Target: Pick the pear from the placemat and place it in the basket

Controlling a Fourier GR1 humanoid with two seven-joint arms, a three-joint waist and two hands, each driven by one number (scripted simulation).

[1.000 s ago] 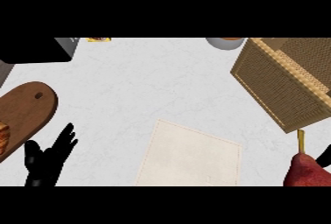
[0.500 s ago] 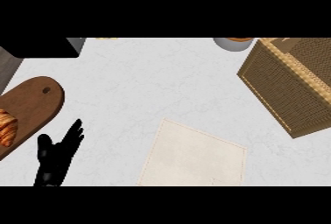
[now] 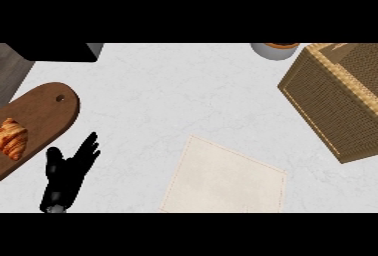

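No pear can be made out anywhere in the head view, so neither its look nor its place can be told. The placemat (image 3: 225,180), a pale cream square with stitched edges, is seen lying bare at the lower centre of the frame, turned at an angle. The basket (image 3: 336,100), woven and tan, is set at the right edge, well apart from the placemat.

One wooden board (image 3: 37,125) is laid along the left edge, and one croissant (image 3: 12,138) rests on it. One grey cup (image 3: 275,50) is cut off by the upper edge, just left of the basket. A dark block (image 3: 55,51) sits at the upper left.

One hand is shown: the left hand (image 3: 65,175), at the lower left beside the board, fingers straight and slightly spread, holding nothing.
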